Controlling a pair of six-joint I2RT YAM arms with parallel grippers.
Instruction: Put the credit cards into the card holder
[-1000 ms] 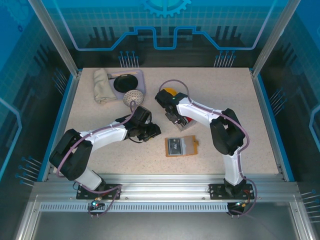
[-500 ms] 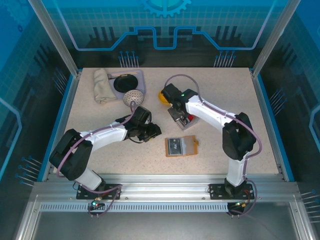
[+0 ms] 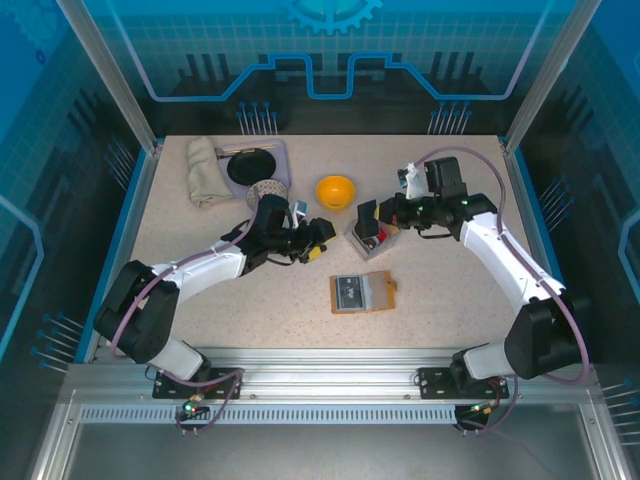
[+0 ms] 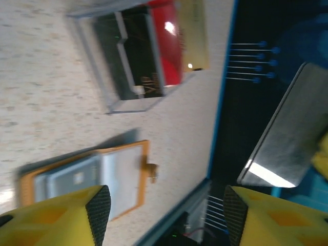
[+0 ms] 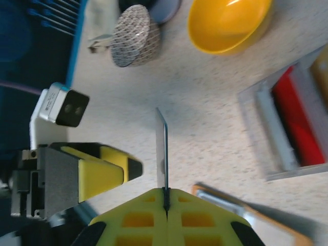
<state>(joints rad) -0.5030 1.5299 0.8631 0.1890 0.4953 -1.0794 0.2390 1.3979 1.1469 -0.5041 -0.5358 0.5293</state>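
Top: holder (image 3: 362, 292) lies open and flat, just on the near side of the grey tray (image 3: 357, 240). Left gripper (image 3: 318, 240) is left of the tray, right gripper (image 3: 366, 218) over it.

Left wrist: jaws wide, nothing between them. Holder (image 4: 87, 177) below, tray (image 4: 138, 56) with a red card (image 4: 166, 43) beyond.

Right wrist: gripper (image 5: 165, 200) pinched on a thin card (image 5: 162, 148), seen edge-on, colour unclear.

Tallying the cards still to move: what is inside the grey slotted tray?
The grey tray holds a red card standing in a slot, with a beige card next to it. The darker slots are too blurred to read, and the cards hide the floor.
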